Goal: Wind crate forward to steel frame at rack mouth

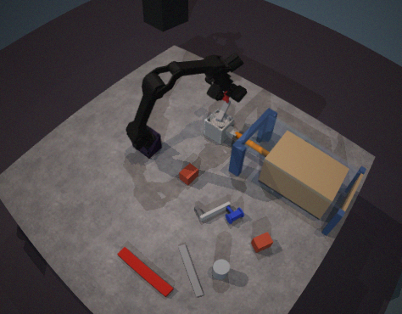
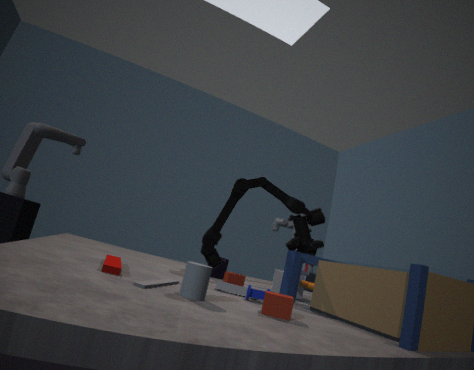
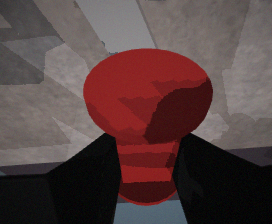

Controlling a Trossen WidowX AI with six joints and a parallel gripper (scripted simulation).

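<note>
My gripper [image 1: 226, 95] [image 3: 143, 132] is shut on the red knob [image 1: 226, 98] [image 3: 138, 80] of the winch handle. The handle's grey arm [image 1: 222, 111] [image 3: 120, 22] runs from the knob down to the top of the pale winch [image 1: 214, 131]; its key is hidden. An orange strap [image 1: 257, 147] [image 2: 307, 286] runs from the winch to the tan crate [image 1: 306, 170] [image 2: 358, 295]. The crate looks flat inside the clear-panelled cubby. Its front stands back from the blue frame [image 1: 237, 162] [image 2: 291, 277] at the mouth, with a gap that the strap crosses.
Orange-red blocks [image 1: 189, 174] [image 1: 262, 242], a grey bent piece [image 1: 214, 210], a blue piece [image 1: 234, 215], a grey cylinder [image 1: 221, 268] [image 2: 195, 281], a flat grey bar [image 1: 190, 270] and a red bar [image 1: 145, 271] [image 2: 112, 265] lie on the bench. The frame's near post stands beside the winch.
</note>
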